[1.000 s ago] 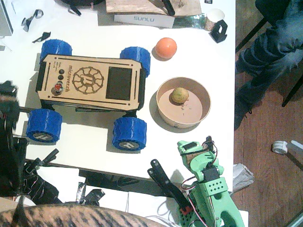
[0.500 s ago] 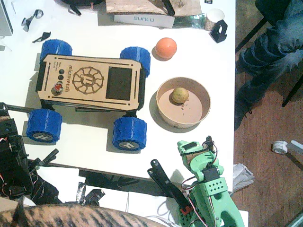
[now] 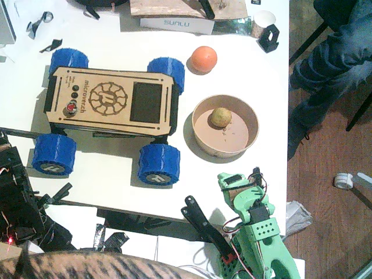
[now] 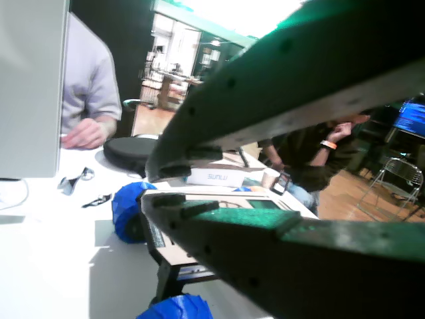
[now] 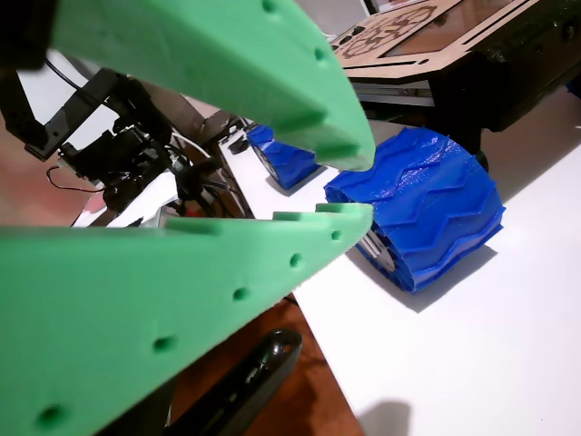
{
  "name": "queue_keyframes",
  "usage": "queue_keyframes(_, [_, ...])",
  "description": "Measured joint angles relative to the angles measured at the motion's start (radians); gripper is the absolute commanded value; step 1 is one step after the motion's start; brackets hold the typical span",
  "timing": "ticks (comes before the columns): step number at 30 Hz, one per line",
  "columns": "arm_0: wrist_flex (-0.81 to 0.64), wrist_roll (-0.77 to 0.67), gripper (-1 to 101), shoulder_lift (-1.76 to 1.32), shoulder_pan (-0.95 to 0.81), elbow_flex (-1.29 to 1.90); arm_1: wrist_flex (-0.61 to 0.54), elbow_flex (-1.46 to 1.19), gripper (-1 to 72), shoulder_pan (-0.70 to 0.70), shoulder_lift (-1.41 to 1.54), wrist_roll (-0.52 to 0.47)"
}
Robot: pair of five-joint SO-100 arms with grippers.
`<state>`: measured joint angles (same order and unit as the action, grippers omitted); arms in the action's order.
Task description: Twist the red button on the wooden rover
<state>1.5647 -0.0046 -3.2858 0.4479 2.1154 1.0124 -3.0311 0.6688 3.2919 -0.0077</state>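
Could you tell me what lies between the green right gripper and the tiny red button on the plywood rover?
In the fixed view, the rover's blue front wheel and wooden deck lie between the green gripper and the red button.

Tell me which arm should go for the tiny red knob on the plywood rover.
Left, probably. The red knob sits at the plywood rover's left end, nearer the dark left arm; the green right gripper rests beyond the rover's right wheels.
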Motion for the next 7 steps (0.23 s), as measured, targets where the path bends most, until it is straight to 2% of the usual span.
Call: queue_keyframes(7, [0.000, 0.000, 0, 0.000, 0.003, 0.000, 0.000, 0.000, 0.3, 0.000, 0.000, 0.000])
